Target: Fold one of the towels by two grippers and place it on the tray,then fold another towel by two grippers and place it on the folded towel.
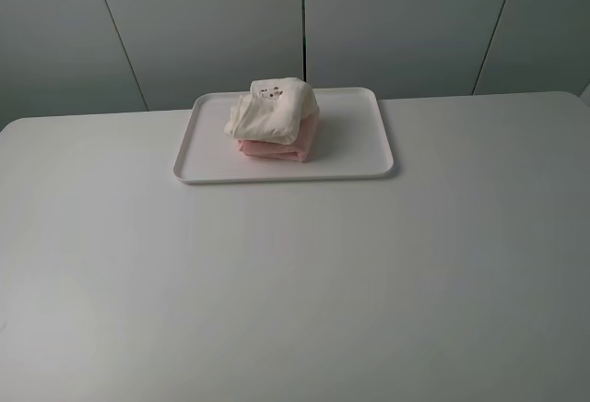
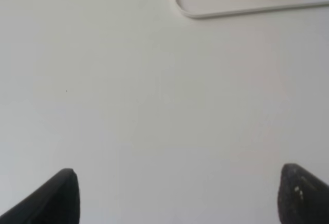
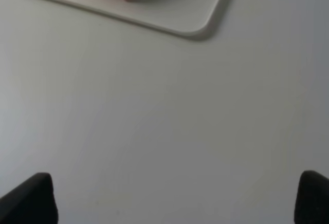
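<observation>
Tray [image 1: 364, 148] holding folded pink towel [image 1: 277, 148] — cream towel [image 1: 272, 112] stacked on top

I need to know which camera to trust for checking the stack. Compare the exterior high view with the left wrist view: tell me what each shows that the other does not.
Only the exterior high view shows the cream towel lying folded on top of the pink towel, with the whole tray visible.

Only the left wrist view shows the left gripper, open and empty, fingertips over bare table.

Both show the tray's corner and an edge of the pink towel.
</observation>
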